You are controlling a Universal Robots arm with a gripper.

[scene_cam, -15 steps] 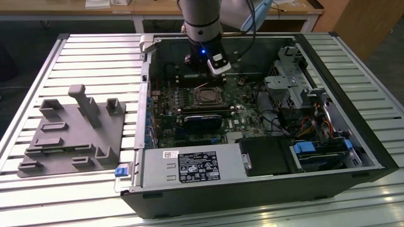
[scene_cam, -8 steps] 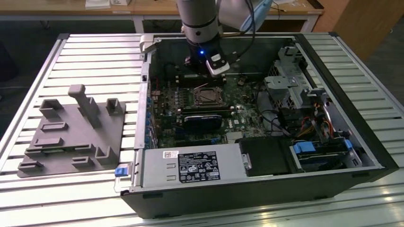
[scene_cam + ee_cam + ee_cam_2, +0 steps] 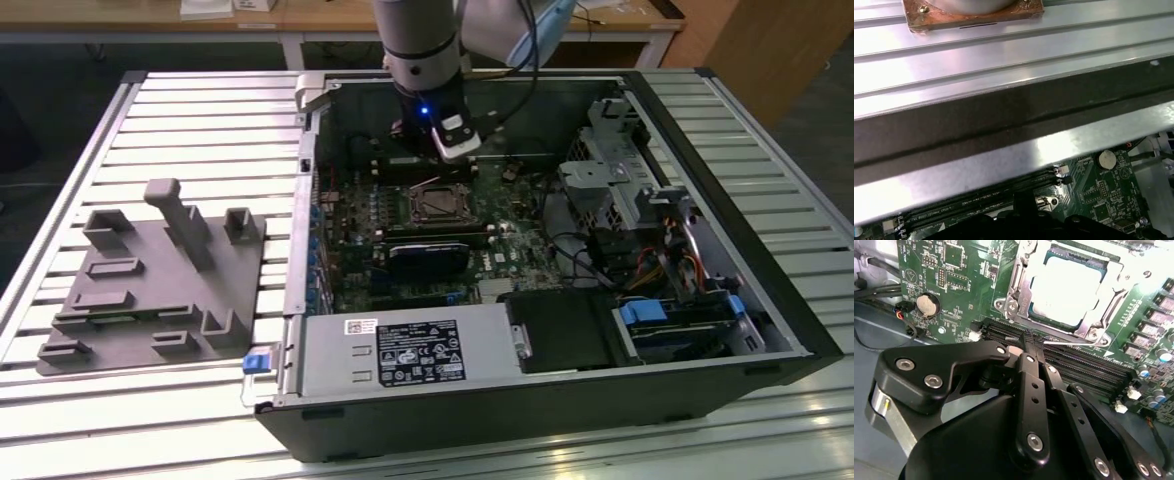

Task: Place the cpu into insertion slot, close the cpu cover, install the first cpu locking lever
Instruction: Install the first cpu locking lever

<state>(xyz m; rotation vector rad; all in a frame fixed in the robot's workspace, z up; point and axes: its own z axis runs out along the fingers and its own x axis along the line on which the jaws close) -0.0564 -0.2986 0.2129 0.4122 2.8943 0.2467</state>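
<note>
Over the memory slots (image 3: 1089, 367), beside the cover (image 3: 1016, 290), gripper (image 3: 1029, 340) is hovering pinched closed and empty — cpu (image 3: 1066, 287) is lying under it — risking tips skidding off the thin lever (image 3: 1051, 340), gouging the board (image 3: 954, 285).

Looks like a robotics lab or test workshop to me. There's an industrial robot arm (image 3: 420, 45) hanging over an opened-up desktop PC case (image 3: 534, 425) lying flat on a slatted aluminium bench (image 3: 160, 110). A grey fixture tray (image 3: 134, 300) with pegs and slots sits on the exterior view's left, and there are plain wooden desks (image 3: 120, 22) along the far side.
</note>
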